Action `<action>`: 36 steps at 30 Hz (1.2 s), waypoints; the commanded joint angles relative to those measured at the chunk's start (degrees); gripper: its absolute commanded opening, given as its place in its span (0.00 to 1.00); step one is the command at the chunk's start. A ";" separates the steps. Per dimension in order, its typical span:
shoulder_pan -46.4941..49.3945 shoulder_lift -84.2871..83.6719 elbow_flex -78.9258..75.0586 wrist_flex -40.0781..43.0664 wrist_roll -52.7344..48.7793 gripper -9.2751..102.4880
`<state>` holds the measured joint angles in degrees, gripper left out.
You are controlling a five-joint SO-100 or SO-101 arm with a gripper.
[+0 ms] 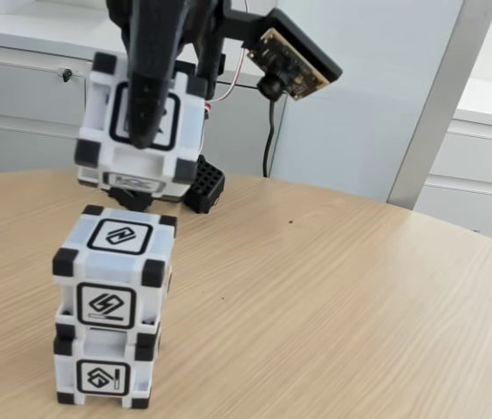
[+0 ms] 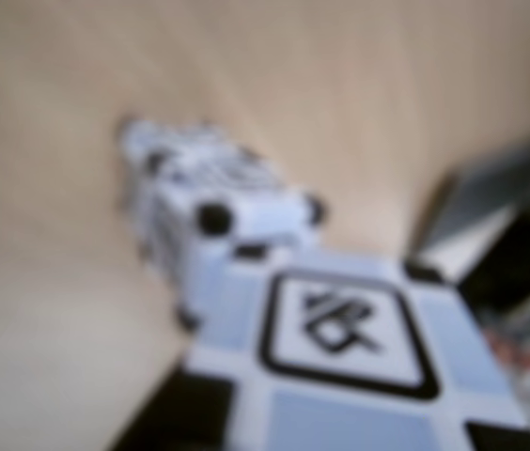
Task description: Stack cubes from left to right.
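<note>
Two white cubes with black corners stand stacked on the wooden table (image 1: 333,305) at the lower left of the fixed view: the top cube (image 1: 113,266) rests on the bottom cube (image 1: 105,371). A third cube (image 1: 141,131) hangs in the air just above and slightly behind the stack, with my black gripper (image 1: 146,131) shut on it, one finger (image 1: 150,87) lying across its front face. In the blurred wrist view the held cube (image 2: 350,366) fills the lower right and the stack (image 2: 204,207) lies below it, up and to the left.
Part of my black base (image 1: 204,185) sits on the table behind the stack. The wrist camera board (image 1: 294,65) sticks out to the right of the arm. White cabinets (image 1: 19,96) and a wall stand behind the table; bare wood stretches to the right.
</note>
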<state>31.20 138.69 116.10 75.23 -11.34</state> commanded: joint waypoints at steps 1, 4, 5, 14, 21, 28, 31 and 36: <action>0.53 -0.09 -0.26 -1.14 -0.18 0.22; 0.18 -0.09 -0.26 -1.14 -0.18 0.22; 0.00 -0.09 -0.26 -1.14 -0.18 0.22; -0.18 -5.10 -0.79 -1.14 -0.88 0.22; -0.18 -5.19 -0.62 -1.14 -1.23 0.23; 0.00 -4.66 -0.62 -1.14 -1.32 0.35; 0.00 -4.31 -0.62 -1.05 -1.49 0.38; 0.00 -4.13 -0.70 -0.62 -1.58 0.39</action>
<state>31.11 133.59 116.02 75.15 -12.39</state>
